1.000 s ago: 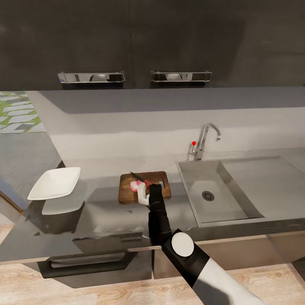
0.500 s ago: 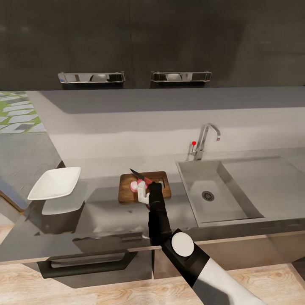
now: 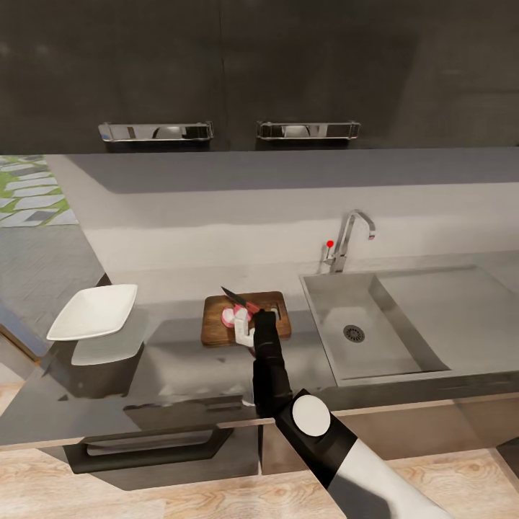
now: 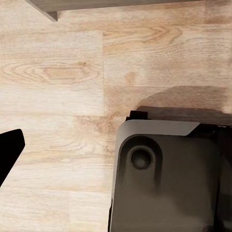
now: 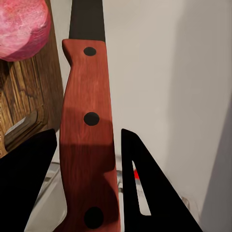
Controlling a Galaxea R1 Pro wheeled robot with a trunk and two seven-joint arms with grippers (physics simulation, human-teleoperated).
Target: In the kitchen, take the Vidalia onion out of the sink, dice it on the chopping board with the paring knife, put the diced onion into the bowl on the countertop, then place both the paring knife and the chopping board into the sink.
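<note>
The wooden chopping board (image 3: 277,321) lies on the countertop just left of the sink (image 3: 404,317). Pink and white onion pieces (image 3: 231,316) rest on the board's left half; one pink piece (image 5: 21,26) shows in the right wrist view. My right gripper (image 3: 251,323) hovers over the board, shut on the paring knife's red-brown riveted handle (image 5: 89,121), whose dark blade (image 3: 232,295) points toward the back left above the onion. The white bowl (image 3: 94,311) stands at the countertop's left end. In the left wrist view one black fingertip (image 4: 8,152) of my left gripper hangs over the wooden floor.
A chrome faucet (image 3: 349,238) with a red-tipped lever stands behind the sink basin, which has a drain (image 3: 353,333). Dark wall cabinets hang above. The robot's dark base (image 4: 164,179) sits on the wood floor below the left arm.
A second ago the onion looked like one pink lump; now it lies as separate pink and white pieces. The knife and right gripper shifted slightly up and away, then stayed still.
</note>
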